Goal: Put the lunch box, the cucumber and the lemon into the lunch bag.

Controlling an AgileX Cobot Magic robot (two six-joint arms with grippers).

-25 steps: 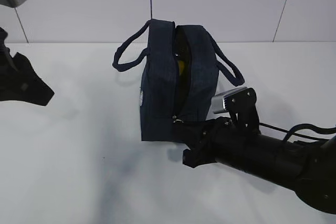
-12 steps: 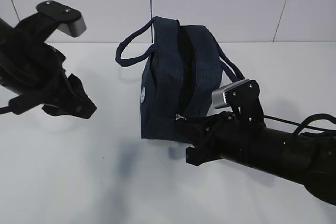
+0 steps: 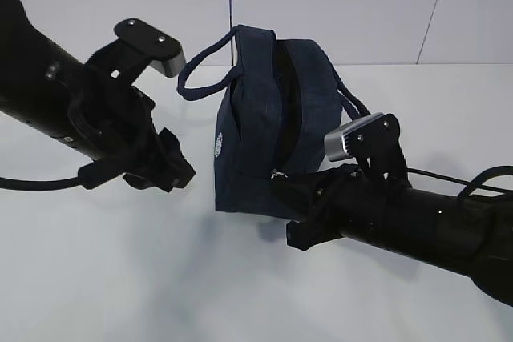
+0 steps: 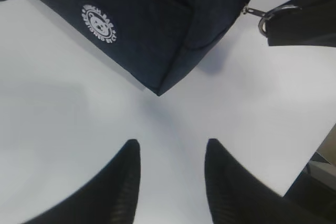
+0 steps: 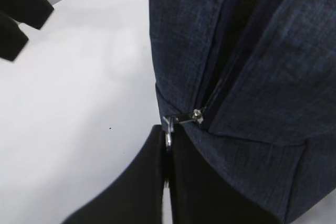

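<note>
The dark navy lunch bag [image 3: 268,122] stands on the white table, its top zipper open along the middle. Its inside is dark, so the lunch box, cucumber and lemon are hidden. My right gripper [image 3: 282,186] is shut on the silver ring pull [image 5: 169,132] at the bag's near lower end; the ring also shows in the left wrist view [image 4: 270,15]. My left gripper [image 3: 178,167] is open and empty, just left of the bag's front corner [image 4: 160,88], a little above the table. The bag's white round logo [image 4: 98,23] faces it.
The bag's two loop handles [image 3: 204,66] stick out to the left and right [image 3: 353,106]. A white wall with dark seams stands behind the table. The table's edge shows in the left wrist view [image 4: 310,150].
My left arm has swung in from the far left toward the bag. The bag has tilted slightly and its opening has narrowed. My right gripper stays on the ring pull.
</note>
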